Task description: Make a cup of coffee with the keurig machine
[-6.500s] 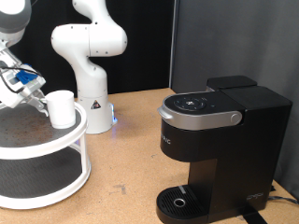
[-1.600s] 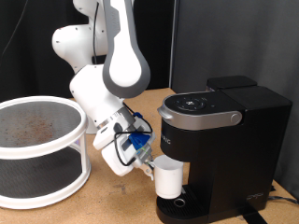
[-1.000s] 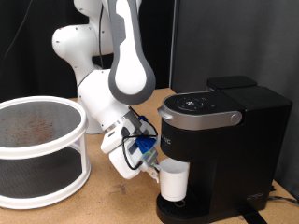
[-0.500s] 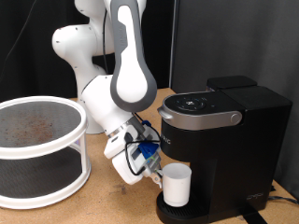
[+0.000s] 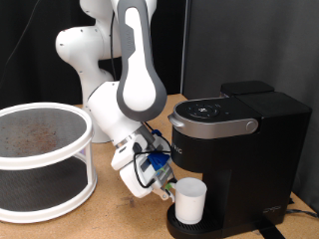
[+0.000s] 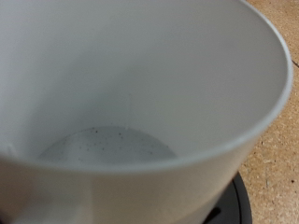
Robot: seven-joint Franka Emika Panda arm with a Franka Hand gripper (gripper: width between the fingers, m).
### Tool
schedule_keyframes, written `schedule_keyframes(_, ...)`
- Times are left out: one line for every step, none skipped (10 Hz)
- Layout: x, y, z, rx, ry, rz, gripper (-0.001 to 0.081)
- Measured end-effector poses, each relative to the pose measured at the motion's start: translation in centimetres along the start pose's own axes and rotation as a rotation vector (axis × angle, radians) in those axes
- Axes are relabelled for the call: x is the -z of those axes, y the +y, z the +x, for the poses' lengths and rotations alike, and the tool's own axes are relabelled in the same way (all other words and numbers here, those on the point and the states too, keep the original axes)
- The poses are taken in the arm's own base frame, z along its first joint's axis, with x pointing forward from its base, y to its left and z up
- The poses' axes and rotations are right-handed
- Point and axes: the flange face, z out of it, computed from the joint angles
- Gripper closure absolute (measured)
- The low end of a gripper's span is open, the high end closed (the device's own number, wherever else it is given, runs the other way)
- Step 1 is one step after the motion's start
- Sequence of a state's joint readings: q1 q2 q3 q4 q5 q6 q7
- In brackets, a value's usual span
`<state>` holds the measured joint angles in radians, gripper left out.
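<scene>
The white cup stands upright under the spout of the black keurig machine, at or just above its round drip base. My gripper is at the cup's side towards the exterior view's left and is shut on its handle. In the wrist view the empty cup fills almost the whole picture, with a dark edge of the drip base beside it. My fingers do not show in the wrist view. The machine's grey-silver lid is down.
A white round two-tier stand with a brown-speckled top stands at the exterior view's left. The white arm base stands behind it on the wooden table. A black curtain hangs at the back.
I carried the cup from the round stand to the machine. Over the last second it moved down and slightly right, under the spout onto the drip base.
</scene>
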<state>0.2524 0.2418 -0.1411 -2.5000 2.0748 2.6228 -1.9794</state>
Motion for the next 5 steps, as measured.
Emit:
schedule_keyframes(0.2,0.2,-0.2,0.007,-0.009,-0.001,0.0285)
schedule_keyframes(0.8,0.7,-0.6,0.023,-0.04,0.004,0.0285)
schedule_keyframes(1.8,1.2,-1.1,0.032,-0.073,0.009,0.0111)
schedule_keyframes(2.8,1.7,-1.6,0.038,-0.099,0.021,0.0111)
schedule_keyframes(3.9,2.2,-2.0,0.039,-0.117,0.038,0.0022)
